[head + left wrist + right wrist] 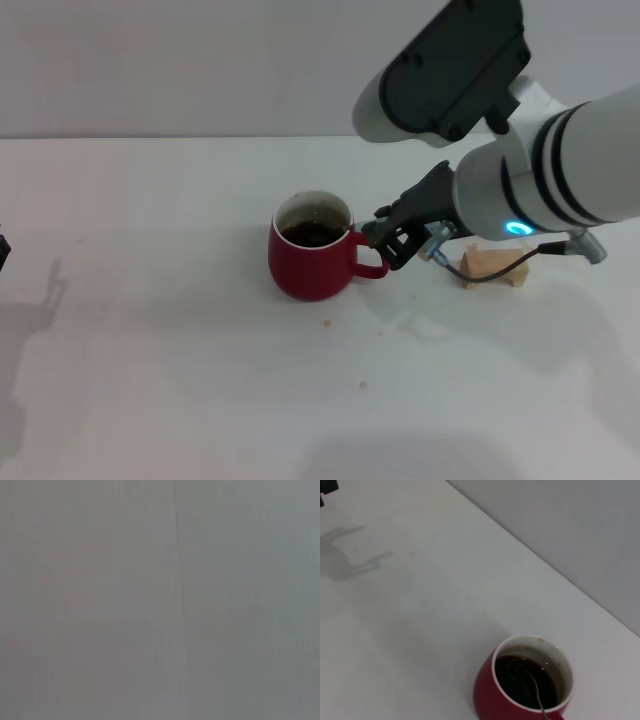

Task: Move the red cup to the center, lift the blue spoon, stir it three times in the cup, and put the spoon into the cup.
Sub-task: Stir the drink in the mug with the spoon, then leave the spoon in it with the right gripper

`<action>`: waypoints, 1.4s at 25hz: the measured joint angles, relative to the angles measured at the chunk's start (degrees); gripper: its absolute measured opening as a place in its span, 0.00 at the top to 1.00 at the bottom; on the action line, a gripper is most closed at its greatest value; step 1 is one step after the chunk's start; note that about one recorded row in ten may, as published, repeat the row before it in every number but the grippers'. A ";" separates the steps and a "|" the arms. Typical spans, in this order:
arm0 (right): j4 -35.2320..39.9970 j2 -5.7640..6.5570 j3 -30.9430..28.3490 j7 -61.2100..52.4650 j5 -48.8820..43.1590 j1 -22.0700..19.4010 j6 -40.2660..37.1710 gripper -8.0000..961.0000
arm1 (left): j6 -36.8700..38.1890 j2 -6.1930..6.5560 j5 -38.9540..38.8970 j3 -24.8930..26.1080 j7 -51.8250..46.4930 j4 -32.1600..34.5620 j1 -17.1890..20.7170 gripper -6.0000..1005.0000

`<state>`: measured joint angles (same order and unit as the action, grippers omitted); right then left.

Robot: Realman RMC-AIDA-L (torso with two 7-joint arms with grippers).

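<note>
Cup [312,262] sits upright mid-surface [150,350], handle toward the robot's right, dark liquid inside. Right pincer [385,240] is right at the handle, fingers narrow and seemingly pinched on the spoon's handle, though the exact contact is hard to confirm. Right wrist view: thin grey stem of the spoon [536,692] leans in the liquid against the rim; its handle is cut off. Wooden block [492,268] lies on the surface behind the right arm. Left pincer not visible.
</note>
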<state>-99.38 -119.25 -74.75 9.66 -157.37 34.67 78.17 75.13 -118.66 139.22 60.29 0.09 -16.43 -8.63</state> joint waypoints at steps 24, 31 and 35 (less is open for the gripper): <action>11.04 0.30 -2.07 0.70 0.51 4.46 -5.89 0.86 | 0.02 0.00 0.00 0.00 0.00 0.00 0.19 0.15; 10.51 0.39 -2.41 1.07 0.42 3.94 -4.86 0.86 | -0.08 0.01 0.02 0.00 0.00 0.00 0.07 0.15; 9.68 0.33 -1.94 1.09 0.52 3.86 -3.86 0.86 | -0.26 0.00 0.20 0.00 0.00 0.00 -0.15 0.15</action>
<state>-89.70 -118.92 -76.69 10.75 -156.85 38.53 74.31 74.87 -118.65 139.42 60.29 0.09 -16.43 -8.79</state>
